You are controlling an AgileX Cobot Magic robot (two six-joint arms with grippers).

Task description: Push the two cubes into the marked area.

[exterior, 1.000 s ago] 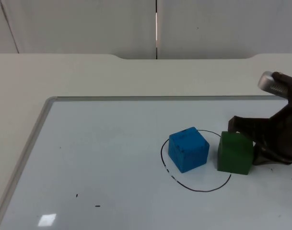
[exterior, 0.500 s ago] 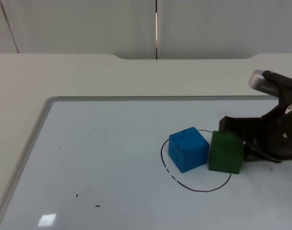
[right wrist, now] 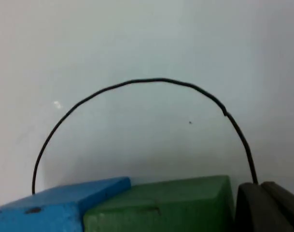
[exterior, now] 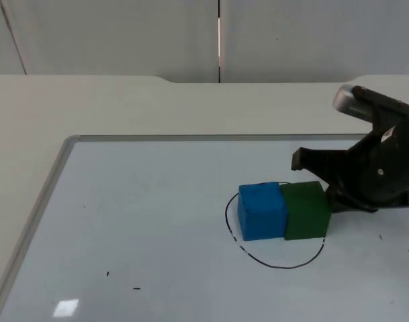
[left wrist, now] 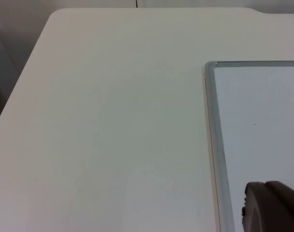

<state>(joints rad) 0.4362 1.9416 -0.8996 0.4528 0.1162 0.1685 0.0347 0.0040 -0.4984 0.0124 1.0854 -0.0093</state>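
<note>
We see blue cube (exterior: 262, 211) & green cube (exterior: 305, 210) side by side, faces touching, blue to pic's left. Both sit flat inside hand-drawn black oval (exterior: 275, 262) on whiteboard (exterior: 144, 221), upper part of it. Blue has a dark smudge on top.

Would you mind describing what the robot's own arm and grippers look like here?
The right gripper is matte black with angular, flat-sided fingers, on a black arm carrying a rounded silver-grey metal piece. The left gripper's fingertip is a dark, blunt, rounded block.
</note>
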